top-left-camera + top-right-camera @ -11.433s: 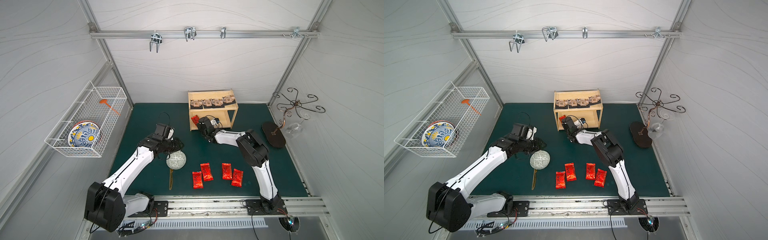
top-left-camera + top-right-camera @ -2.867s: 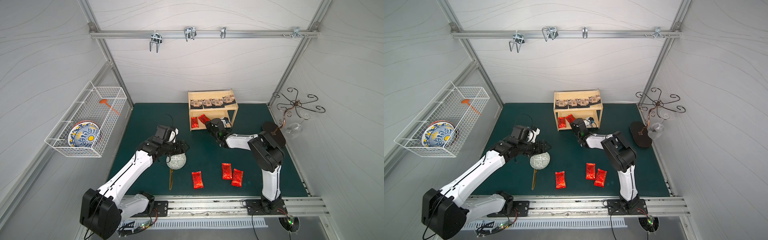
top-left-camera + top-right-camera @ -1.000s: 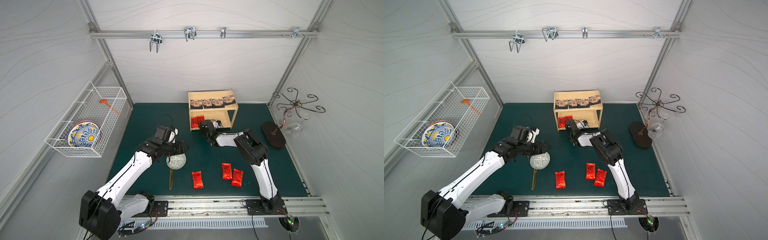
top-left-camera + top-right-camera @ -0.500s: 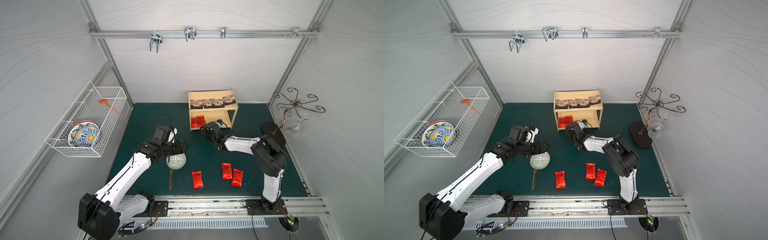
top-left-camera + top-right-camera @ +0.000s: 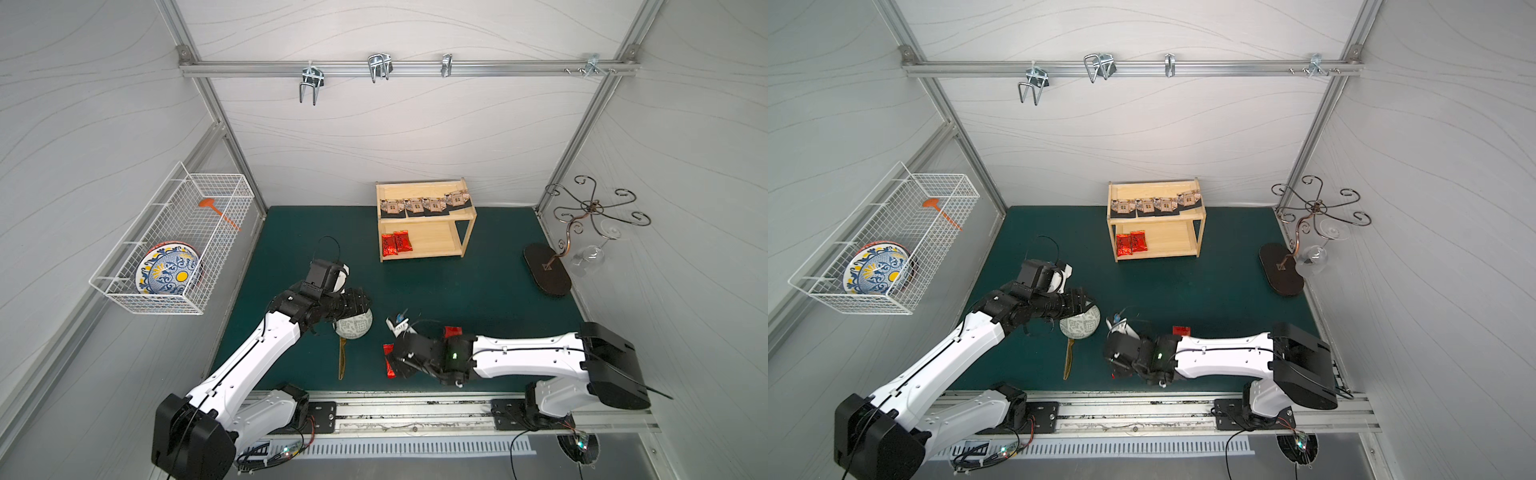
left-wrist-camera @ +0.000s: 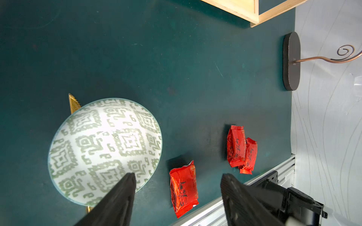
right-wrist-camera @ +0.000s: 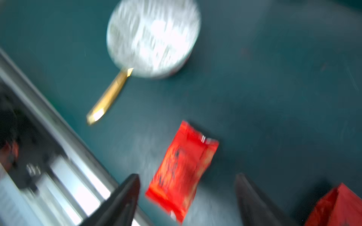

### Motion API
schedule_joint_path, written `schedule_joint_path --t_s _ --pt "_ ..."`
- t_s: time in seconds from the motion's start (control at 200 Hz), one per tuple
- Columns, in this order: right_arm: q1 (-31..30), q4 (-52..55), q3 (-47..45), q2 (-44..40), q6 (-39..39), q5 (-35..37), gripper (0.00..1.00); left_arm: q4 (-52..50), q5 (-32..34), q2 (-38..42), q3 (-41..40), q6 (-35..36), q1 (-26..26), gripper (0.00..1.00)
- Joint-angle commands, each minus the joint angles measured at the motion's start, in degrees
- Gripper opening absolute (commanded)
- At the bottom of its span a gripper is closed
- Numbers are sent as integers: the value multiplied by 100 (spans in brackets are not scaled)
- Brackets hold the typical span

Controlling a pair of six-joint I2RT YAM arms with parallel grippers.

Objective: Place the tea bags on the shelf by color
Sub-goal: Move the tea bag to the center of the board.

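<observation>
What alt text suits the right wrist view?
Blurred: the open right gripper hangs over a red tea bag on the green mat, another red bag at the edge. Farther off: a patterned disc and gold handle.

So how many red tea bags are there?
5. Two red tea bags lie side by side on the shelf, lower tier. Three lie on the green mat: one alone, two touching. The right arm hides some from above.

I see white wave-patterned walls (image 5: 395, 137) around a dark green mat (image 5: 490, 282); an aluminium rail (image 5: 498, 68) with hooks (image 5: 378, 68) crosses the back; a wire basket (image 5: 216, 253) hangs on a side wall.
</observation>
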State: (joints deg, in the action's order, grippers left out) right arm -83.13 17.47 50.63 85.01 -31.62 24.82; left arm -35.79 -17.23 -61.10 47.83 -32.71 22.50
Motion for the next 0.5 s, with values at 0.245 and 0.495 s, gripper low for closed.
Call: schedule_joint_path --t_s 0.245,0.495 --pt "-124 17 124 789 296 -77 99 156 80 36 -78 -91 -18 77" --pt "448 -622 -21 1178 381 -663 97 303 9 3 -171 -51 -18 80"
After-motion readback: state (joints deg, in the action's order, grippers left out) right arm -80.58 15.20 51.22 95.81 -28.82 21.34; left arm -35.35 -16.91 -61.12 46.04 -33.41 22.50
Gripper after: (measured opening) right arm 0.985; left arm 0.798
